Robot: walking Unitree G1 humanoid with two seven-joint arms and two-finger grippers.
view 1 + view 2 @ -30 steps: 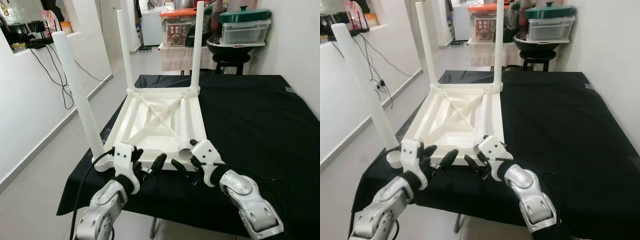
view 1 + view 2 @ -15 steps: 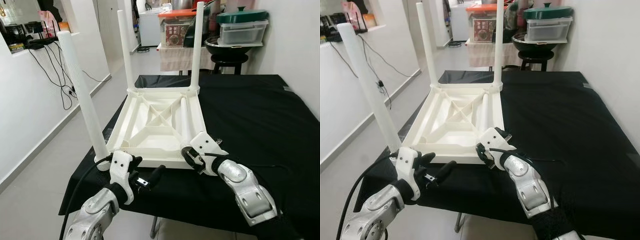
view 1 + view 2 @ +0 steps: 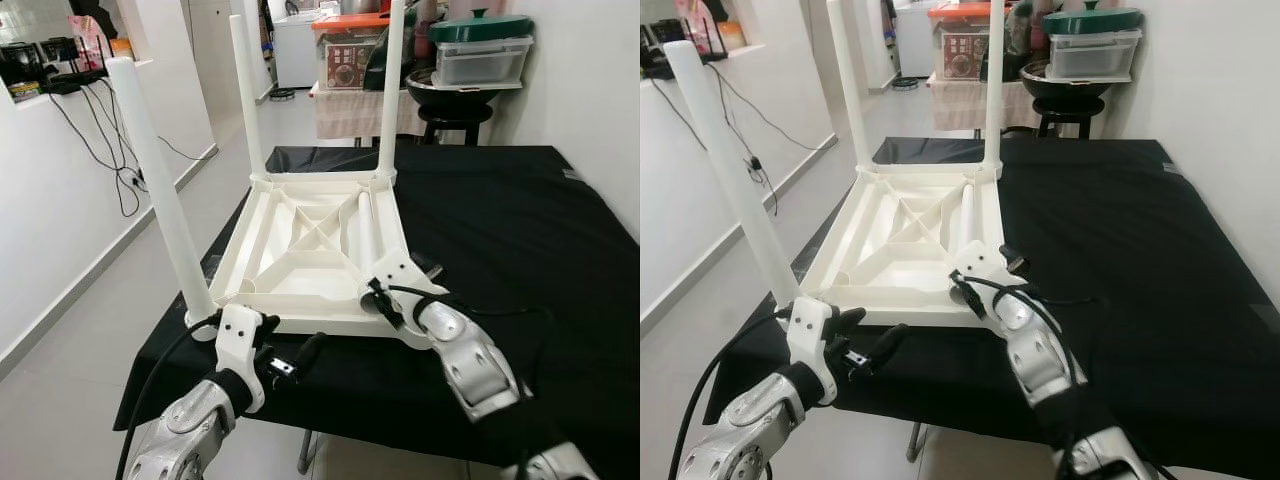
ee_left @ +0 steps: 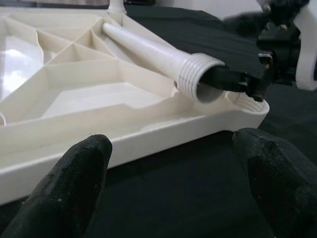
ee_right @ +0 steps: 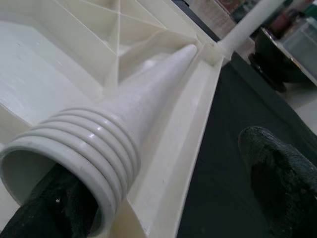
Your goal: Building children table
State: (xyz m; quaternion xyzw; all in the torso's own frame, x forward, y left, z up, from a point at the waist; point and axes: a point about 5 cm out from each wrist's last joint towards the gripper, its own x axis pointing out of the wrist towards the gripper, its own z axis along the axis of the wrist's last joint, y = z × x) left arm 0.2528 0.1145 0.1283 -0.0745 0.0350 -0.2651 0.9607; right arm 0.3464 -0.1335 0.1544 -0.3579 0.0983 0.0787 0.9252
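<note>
Lying upside down on the black surface [image 3: 500,220] is a white plastic kids' table [image 3: 300,270], with its flat top pressed on the cloth. Three legs stand straight up from its corners: one at about 9 o'clock [image 3: 160,190], one at about 11 o'clock [image 3: 245,90] and one at about 12 o'clock [image 3: 388,90]. The fourth leg, a loose leg [image 3: 366,235], lies flat inside the table along its right edge. Its ridged screw end [image 4: 198,77] points back at the robot, next to the empty corner hole [image 4: 245,101].

The right claw [image 3: 385,300] is at that near right corner. One black finger [image 5: 54,203] is pushed inside the hollow screw end, and the other finger [image 5: 277,178] sits apart over the cloth, so the claw is wide, not squeezing the leg.

The left claw [image 3: 290,345] hangs by the near edge of the table, at about 7 o'clock. Its two fingers [image 4: 69,193] are spread wide and hold nothing.
</note>
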